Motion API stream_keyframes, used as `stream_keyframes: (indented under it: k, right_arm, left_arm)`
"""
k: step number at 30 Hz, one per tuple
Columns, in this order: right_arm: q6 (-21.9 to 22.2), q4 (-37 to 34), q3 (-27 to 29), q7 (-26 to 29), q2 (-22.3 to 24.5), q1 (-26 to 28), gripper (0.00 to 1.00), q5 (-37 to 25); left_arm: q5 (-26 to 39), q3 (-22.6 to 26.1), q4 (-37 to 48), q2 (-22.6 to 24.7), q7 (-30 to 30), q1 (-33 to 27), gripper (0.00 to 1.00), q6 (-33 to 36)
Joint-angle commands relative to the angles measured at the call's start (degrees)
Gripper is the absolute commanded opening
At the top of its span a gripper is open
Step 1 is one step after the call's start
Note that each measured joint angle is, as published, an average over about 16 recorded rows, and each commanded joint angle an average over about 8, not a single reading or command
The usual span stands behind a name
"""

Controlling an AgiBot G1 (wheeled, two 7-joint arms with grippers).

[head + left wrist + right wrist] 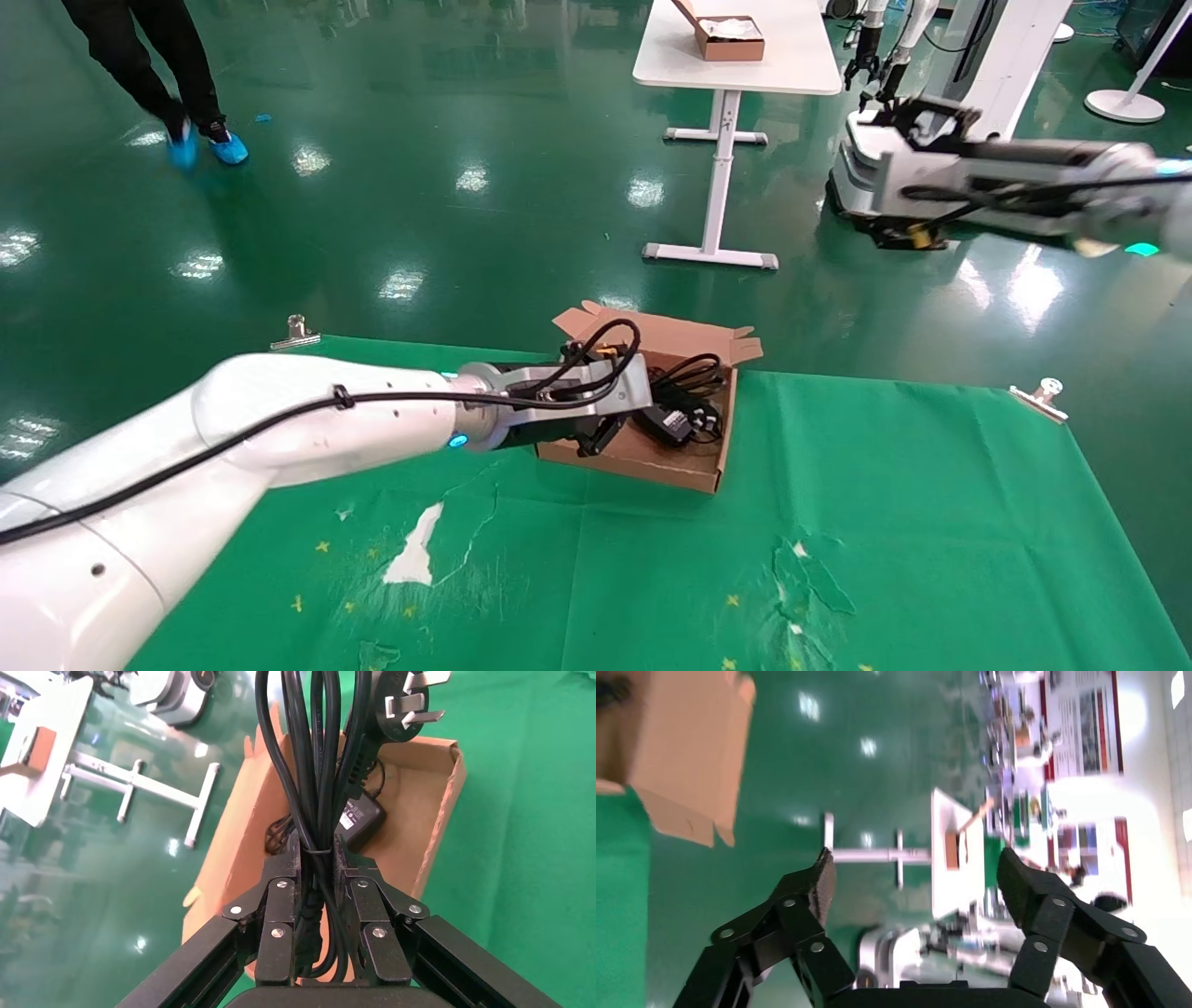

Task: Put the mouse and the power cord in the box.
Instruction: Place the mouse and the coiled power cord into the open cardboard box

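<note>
Left gripper (316, 881) over left part of box (694, 471), jaws pinching power cord (316, 776) at its tied middle; coils and plug dangle toward box interior. Box sits near far edge of worktop (885, 522), about mid-width. Step in hand, you judge: placing cord. Next move: lower, spread jaws, lift clear without snagging loops. Black adapter-like item (672, 424) already inside; mouse not clearly identifiable. Right gripper (912, 888) moving high beyond worktop's far right corner, jaws spread wide, empty.
</note>
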Motion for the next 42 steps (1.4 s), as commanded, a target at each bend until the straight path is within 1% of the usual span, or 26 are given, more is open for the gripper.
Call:
stream_keyframes:
  k: [1, 4, 7, 8, 12, 15, 16, 28, 32, 36, 42]
  right_arm:
    - [-4.2, 0.0, -0.4, -0.4, 1.7, 2.0, 1.0, -0.4]
    - [-8.1, -0.9, -1.5, 0.6, 3.2, 4.4, 1.0, -2.0]
    - [-9.2, -2.0, -2.7, 1.8, 3.9, 6.2, 1.0, -3.7]
    - [-9.3, -2.3, -3.0, 2.1, 4.0, 6.7, 1.0, -4.1]
    - [-10.0, -3.1, -3.8, 3.0, 4.2, 8.0, 1.0, -5.3]
    - [-10.5, -3.3, -4.0, 3.2, 4.3, 8.4, 1.0, -5.6]
    - [-10.6, -3.4, -4.0, 3.2, 4.3, 8.5, 1.0, -5.7]
    - [-9.9, -3.3, -3.9, 3.2, 4.1, 8.1, 1.0, -5.5]
    - [-10.0, -2.5, -3.5, 3.9, 4.3, 7.4, 1.0, -5.1]
    - [-11.1, 0.6, -2.3, 6.9, 5.3, 4.9, 1.0, -3.5]
    - [-13.5, 7.6, 0.4, 13.7, 7.5, -0.7, 1.0, 0.0]
  left_arm:
    - [-0.3, 2.2, -1.4, 0.0, -2.7, 0.5, 0.0, -1.1]
    - [-0.7, 5.0, -3.0, 0.0, -6.1, 0.5, 0.0, -3.6]
    - [-1.2, 7.6, -4.5, 0.1, -9.1, 0.4, 0.0, -5.6]
    - [-1.4, 8.4, -4.9, 0.1, -9.9, 0.4, 0.04, -6.2]
    - [-2.0, 11.0, -6.6, 0.1, -12.4, 0.2, 0.53, -8.0]
    - [-2.3, 12.1, -7.4, 0.1, -13.1, 0.2, 0.91, -8.9]
    - [-2.4, 12.3, -7.6, 0.1, -13.3, 0.2, 0.99, -9.1]
    - [-2.3, 11.5, -7.0, 0.1, -12.8, 0.2, 1.0, -8.6]
    - [-2.9, 10.3, -7.5, -0.7, -12.9, 0.7, 1.0, -7.4]
    - [-4.9, 7.5, -9.4, -2.9, -13.3, 2.4, 1.0, -4.5]
    - [-8.9, 1.9, -13.1, -7.3, -14.1, 5.7, 1.0, 1.3]
